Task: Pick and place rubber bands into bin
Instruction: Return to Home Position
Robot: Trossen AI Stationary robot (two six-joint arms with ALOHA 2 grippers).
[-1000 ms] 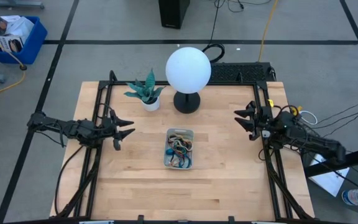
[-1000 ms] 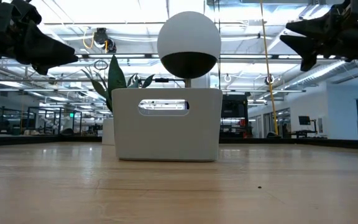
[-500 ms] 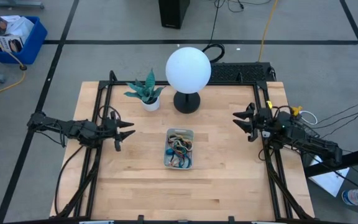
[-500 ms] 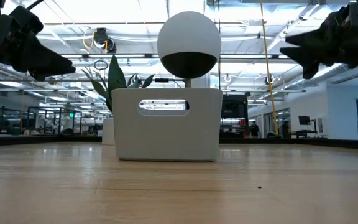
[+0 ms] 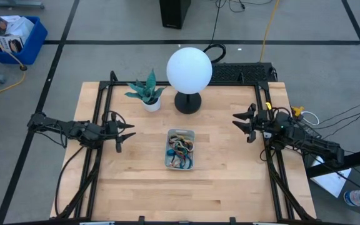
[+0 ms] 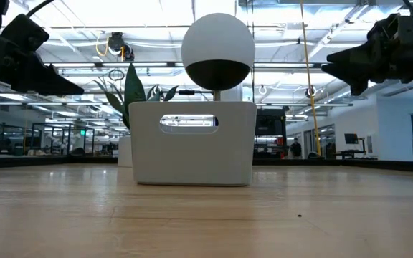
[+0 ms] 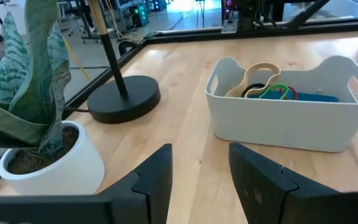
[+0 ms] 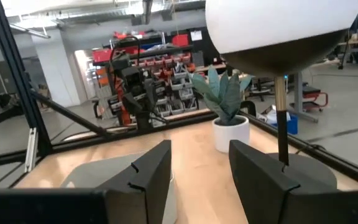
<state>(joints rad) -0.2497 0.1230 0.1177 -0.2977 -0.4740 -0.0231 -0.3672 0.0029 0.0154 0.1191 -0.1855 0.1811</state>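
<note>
Homing step, I'd say: bands [image 5: 180, 150] sit in bin [image 5: 167, 157] mid-tabletop [image 5: 224, 181], left end effector [image 5: 130, 129] & right end effector [image 5: 237, 121] both released, empty, at opp. edges; next just needs arms parked, no grasp.

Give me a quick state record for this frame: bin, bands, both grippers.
bin: table centre, in front of globe lamp
rubber bands: mixed-colour pile inside bin
left gripper: raised over table's left edge, fingers open, empty
right gripper: raised over table's right edge, fingers open, empty
other: potted plant beside lamp
</note>
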